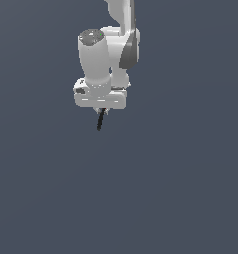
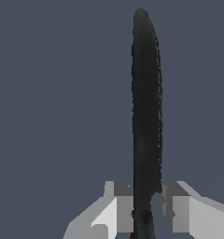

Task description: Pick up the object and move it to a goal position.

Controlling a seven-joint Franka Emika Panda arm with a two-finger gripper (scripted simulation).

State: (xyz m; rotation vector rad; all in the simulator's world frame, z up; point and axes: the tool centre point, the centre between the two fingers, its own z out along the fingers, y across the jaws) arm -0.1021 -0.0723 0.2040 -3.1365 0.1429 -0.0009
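A: Black along most of its length, the knife (image 2: 146, 107) shows only a trace of red at its handle end, low between the fingers (image 2: 121, 205). We read it as thin, rigid and light; nothing in either view shows it bending.

B: Location and grip state?

A: The gripper (image 2: 144, 210) is closed on the knife near the handle end, one finger touching each narrow edge. In the exterior view the blade (image 1: 100, 120) hangs below the gripper (image 1: 102, 109), tilted slightly off vertical, with nothing touching it from beneath. We judge it lifted clear of the surface (image 1: 180, 188).

B: Is that hold point suitable?

A: Partly. We are gripping near one end, so most of the length projects past the fingers. A light item puts little turning load on the pads, yet a narrow, smooth blade may pivot or slip if we accelerate sharply.

B: Recommended handling?

A: We would maintain clamping force and translate smoothly. We would avoid letting the free tip strike anything, since contact there would lever the knife out of the pads.

B: Goal position?

A: We cannot see a goal marker in either view.
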